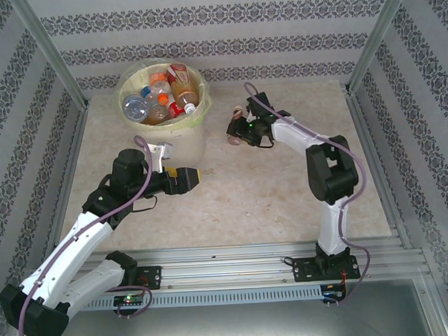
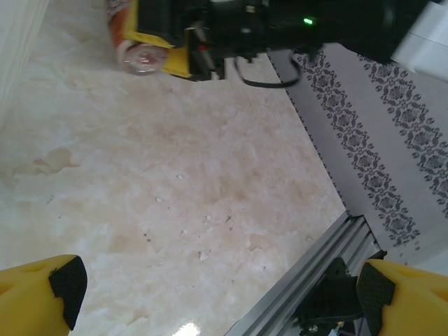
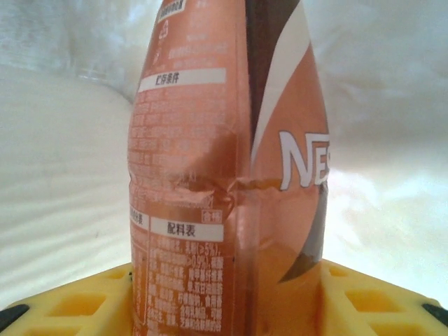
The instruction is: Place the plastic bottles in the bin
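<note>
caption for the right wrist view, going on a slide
Right hand gripping an orange bottle, its label creased across the middle.

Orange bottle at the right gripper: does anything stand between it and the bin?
Nothing visible does. The orange bottle is held just right of the bin, with only bare table between them. The left gripper sits nearer the arm bases, off that path.

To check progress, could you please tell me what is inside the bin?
The bin holds a heap of plastic bottles, with orange, red and white labels showing on top. Whatever lies beneath that top layer is covered by it.
</note>
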Robot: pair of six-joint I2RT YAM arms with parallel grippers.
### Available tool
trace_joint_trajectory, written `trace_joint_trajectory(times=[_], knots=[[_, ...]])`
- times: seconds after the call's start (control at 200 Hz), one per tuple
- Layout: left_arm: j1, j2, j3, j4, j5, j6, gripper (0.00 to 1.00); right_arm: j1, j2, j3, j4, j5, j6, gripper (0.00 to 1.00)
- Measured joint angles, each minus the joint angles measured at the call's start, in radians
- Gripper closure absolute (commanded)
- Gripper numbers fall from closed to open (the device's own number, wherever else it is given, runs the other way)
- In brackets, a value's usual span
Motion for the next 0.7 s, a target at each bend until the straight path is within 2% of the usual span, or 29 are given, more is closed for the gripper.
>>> trace_joint_trajectory(times=[0.175,0.37,0.55,0.699], knots=[[0.0,0.001,0.013,0.008,-0.001,-0.045,0.0,-0.003,-0.238,-0.161,-0.01,-0.018,-0.082,0.47],[0.0,0.023,0.055,0.016,0.001,-0.124,0.0,0.021,-0.478,-0.267,-0.042,-0.058,-0.159,0.46],[-0.014,0.059,0.062,0.048,0.003,-0.219,0.0,0.109,-0.636,-0.309,-0.076,-0.088,-0.202,0.46],[-0.035,0.071,0.067,0.098,0.0,-0.279,0.0,0.186,-0.7,-0.325,-0.093,-0.103,-0.216,0.45]])
